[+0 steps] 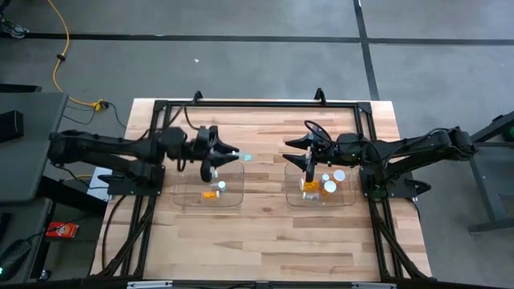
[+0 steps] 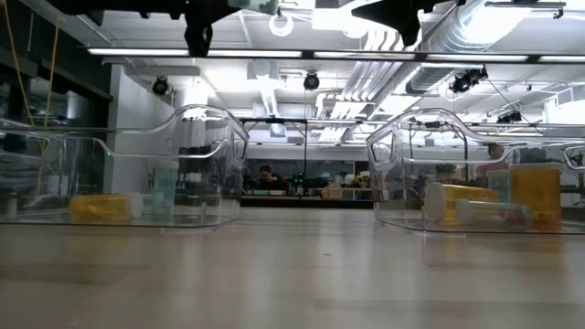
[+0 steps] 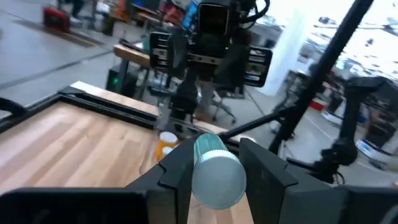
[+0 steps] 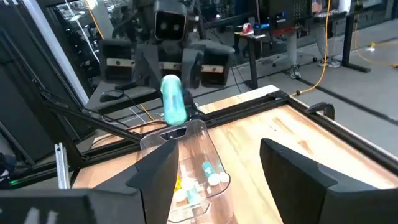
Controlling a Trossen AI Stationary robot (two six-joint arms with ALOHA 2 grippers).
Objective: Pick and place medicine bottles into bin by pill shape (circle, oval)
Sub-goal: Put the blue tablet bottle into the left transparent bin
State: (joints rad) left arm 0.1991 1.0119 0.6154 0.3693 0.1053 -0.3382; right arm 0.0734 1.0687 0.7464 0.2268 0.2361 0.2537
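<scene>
Left fingers (image 3: pixel 177 171) clamped on pale teal bottle (image 3: pixel 214 168), held above bench (image 1: pixel 265 217) between left bin (image 1: pixel 210 193) and right bin (image 1: pixel 321 191), long axis pointing toward right gripper (image 1: pixel 295 152). Right fingers wide, empty, facing bottle across gap. Left bin nearer, just below and beside; right bin well apart

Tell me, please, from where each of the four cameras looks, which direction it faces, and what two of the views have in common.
High view: above the table, facing straight down; both arms show.
Low view: at table-top height, facing the room; two clear bins hold bottles.
Left wrist view: on the left arm, facing the right arm; left gripper clamps a teal bottle.
Right wrist view: on the right arm, facing the left arm; right gripper open.
Shared: both wrist views show that teal bottle.
</scene>
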